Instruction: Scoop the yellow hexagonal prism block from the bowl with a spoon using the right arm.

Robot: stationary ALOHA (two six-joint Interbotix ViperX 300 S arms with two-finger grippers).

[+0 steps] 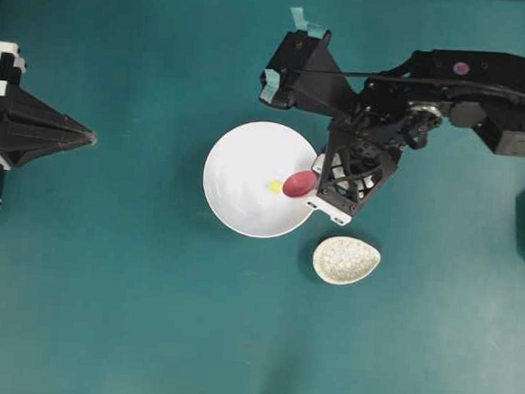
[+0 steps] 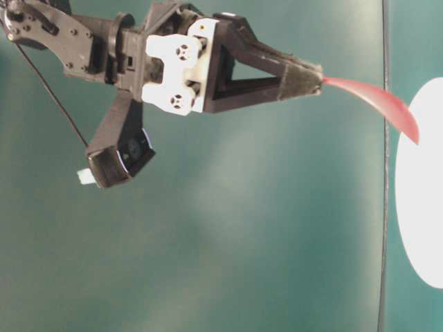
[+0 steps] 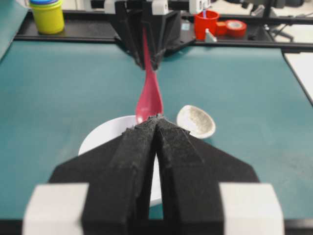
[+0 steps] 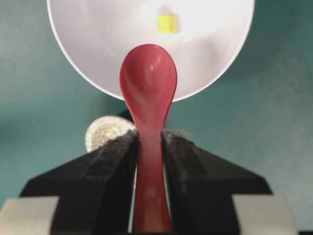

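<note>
The teal table (image 1: 101, 312) carries everything, and over its right half the right arm (image 1: 486, 91) reaches in from the right edge of the overhead view, its wrist bent down toward the bowl (image 1: 242, 173). That bowl, white and round, sits near the middle of the table, with a small speckled oval dish (image 1: 345, 260) just beside it at its lower right, apart from its rim. The right gripper (image 4: 149, 147) has its fingers (image 4: 110, 161) clamped on the handle of the spoon (image 4: 148, 83), one pad on each side of the pink-red stem, so the scoop projects well beyond the fingertips and hangs over the bowl's right inner side. The left gripper (image 3: 156, 125) rests at the left edge of the table, well apart from the bowl, its fingers pressed together with nothing between them. The yellow hexagonal prism block (image 4: 167, 23) lies on the bowl's white floor near its centre, just beyond the tip of the scoop and not touching it, well clear of the fingers that hold the handle.
</note>
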